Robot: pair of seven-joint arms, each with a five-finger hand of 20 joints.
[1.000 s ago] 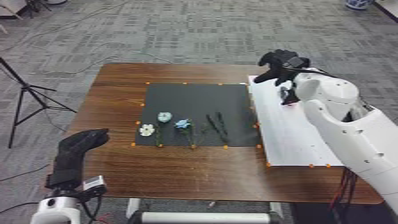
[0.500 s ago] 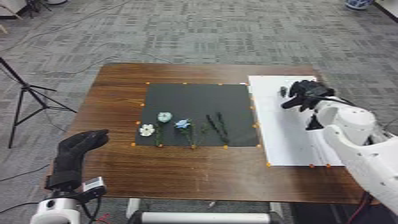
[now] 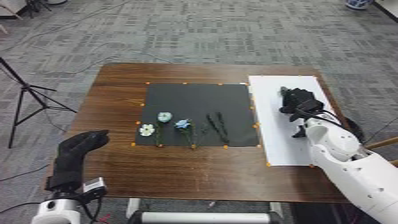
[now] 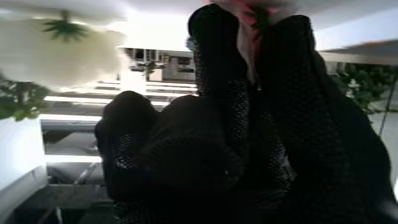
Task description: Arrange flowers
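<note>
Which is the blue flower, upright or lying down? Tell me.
Lying down: the blue flower and its stem stretch along the dark mat.

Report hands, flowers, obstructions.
Left hand nearly closed at left edge of table. Right hand over white board. White flower, blue flower on dark mat; neither hand blocking them.

- white, rounded right arm (image 3: 355, 175), black cable (image 3: 331, 117)
- white left arm (image 3: 55, 213), pale box (image 3: 93, 183)
- black-gloved left hand (image 3: 78, 145)
- right hand (image 3: 301, 102) in black mesh fabric
</note>
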